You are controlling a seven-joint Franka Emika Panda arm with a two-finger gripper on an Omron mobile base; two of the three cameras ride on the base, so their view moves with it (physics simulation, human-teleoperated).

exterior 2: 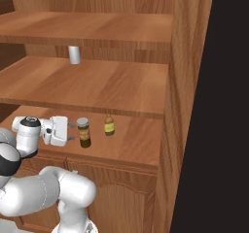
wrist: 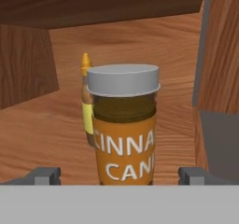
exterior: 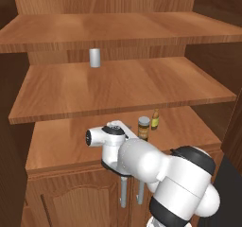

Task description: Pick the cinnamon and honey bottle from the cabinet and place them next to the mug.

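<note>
The cinnamon label reads "CINNA" over "CAN".

A rendered home kitchen: a reddish-brown wooden cabinet with open shelves keeps pantry goods, a labelled cinnamon jar and a honey bottle, above panelled lower doors.

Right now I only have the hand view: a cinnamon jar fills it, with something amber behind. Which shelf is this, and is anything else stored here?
Observer: The cinnamon stands on the lowest open shelf of the cabinet, just above the lower doors.
Operator: And the amber thing?
Observer: That is the honey bottle, standing upright, apart from the jar on the side away from the gripper.
Operator: Anything else?
Observer: A plain grey cylinder stands at the back of the shelf above.
Operator: Jaws?
Observer: The gripper is open, level with the jar, not yet touching it.
</note>
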